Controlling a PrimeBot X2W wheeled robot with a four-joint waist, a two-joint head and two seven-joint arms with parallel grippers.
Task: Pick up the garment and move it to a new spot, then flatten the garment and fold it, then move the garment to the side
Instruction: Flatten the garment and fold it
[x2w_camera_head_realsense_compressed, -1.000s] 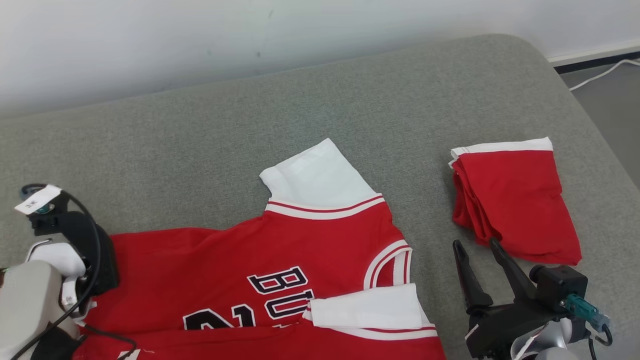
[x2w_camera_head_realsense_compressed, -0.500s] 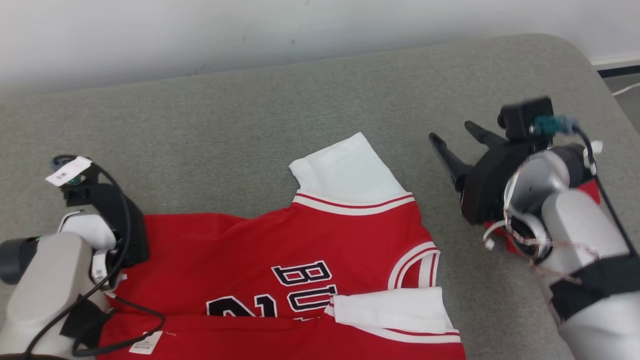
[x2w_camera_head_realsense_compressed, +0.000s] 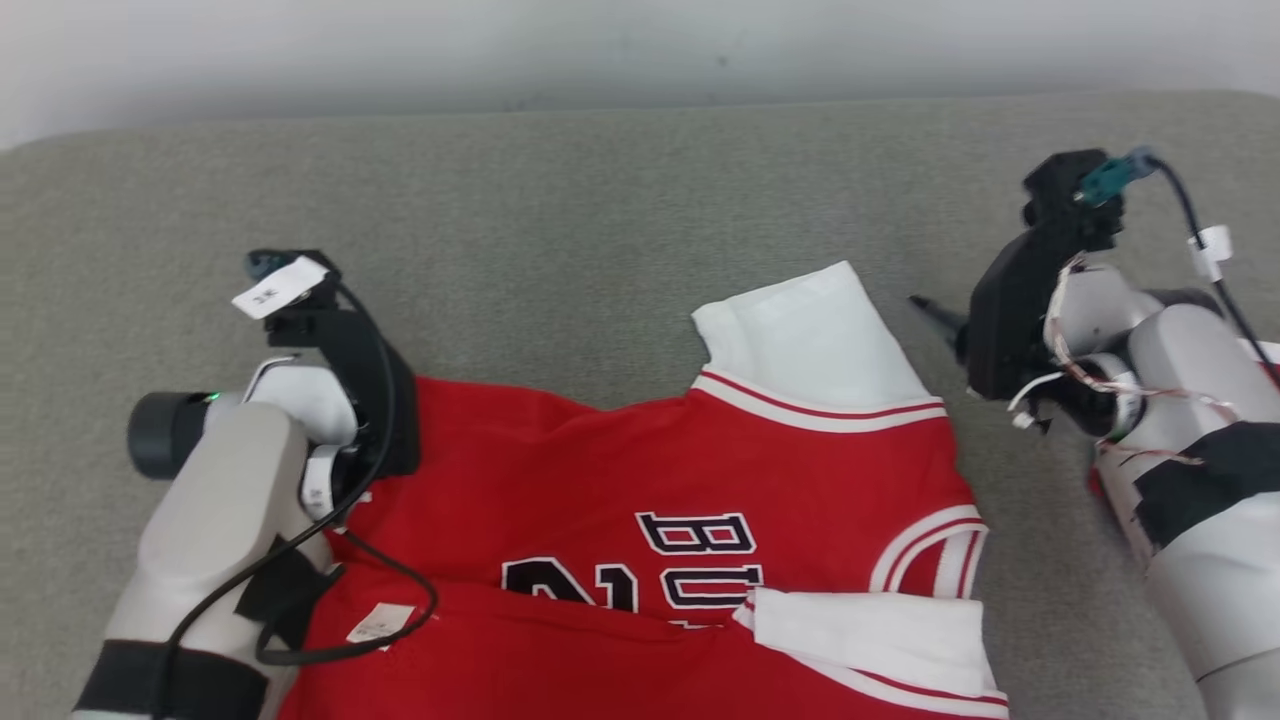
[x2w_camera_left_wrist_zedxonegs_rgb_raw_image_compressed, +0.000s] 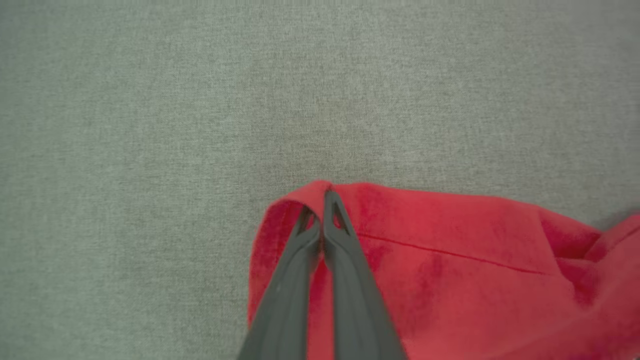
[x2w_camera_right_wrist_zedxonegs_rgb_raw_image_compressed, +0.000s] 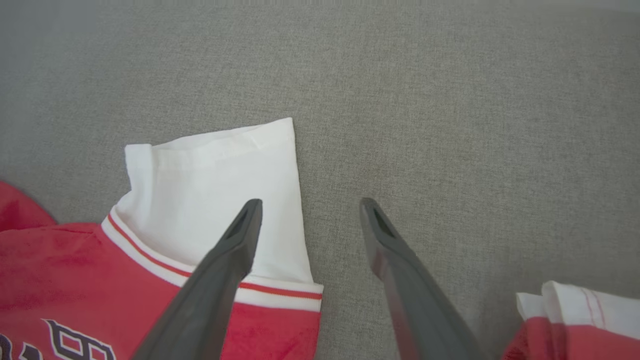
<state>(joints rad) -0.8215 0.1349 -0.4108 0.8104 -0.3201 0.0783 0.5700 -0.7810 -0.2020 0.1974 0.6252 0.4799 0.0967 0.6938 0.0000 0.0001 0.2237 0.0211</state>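
The garment (x2w_camera_head_realsense_compressed: 700, 470) is a red jersey with black lettering and white sleeves, spread on a grey cushion (x2w_camera_head_realsense_compressed: 600, 220). My left gripper (x2w_camera_left_wrist_zedxonegs_rgb_raw_image_compressed: 322, 200) is shut on the garment's red corner (x2w_camera_left_wrist_zedxonegs_rgb_raw_image_compressed: 305, 195) at its left end, and the cloth curls over the fingertips. In the head view that gripper's wrist (x2w_camera_head_realsense_compressed: 350, 380) covers the grip. My right gripper (x2w_camera_right_wrist_zedxonegs_rgb_raw_image_compressed: 309, 202) is open above the right edge of the upper white sleeve (x2w_camera_right_wrist_zedxonegs_rgb_raw_image_compressed: 215, 190). Its left finger is over the sleeve and its right finger over bare cushion. The sleeve (x2w_camera_head_realsense_compressed: 810, 340) sticks up past the red body.
A second red and white cloth, folded (x2w_camera_right_wrist_zedxonegs_rgb_raw_image_compressed: 575, 320), lies to the right, mostly behind my right forearm (x2w_camera_head_realsense_compressed: 1190, 450) in the head view. A pale wall (x2w_camera_head_realsense_compressed: 600, 50) runs behind the cushion. Bare grey cushion stretches beyond the garment.
The head camera has turned, so the whole picture slid right. My right arm moved from the lower right to beside the upper white sleeve, still open. The left gripper stays shut on the corner.
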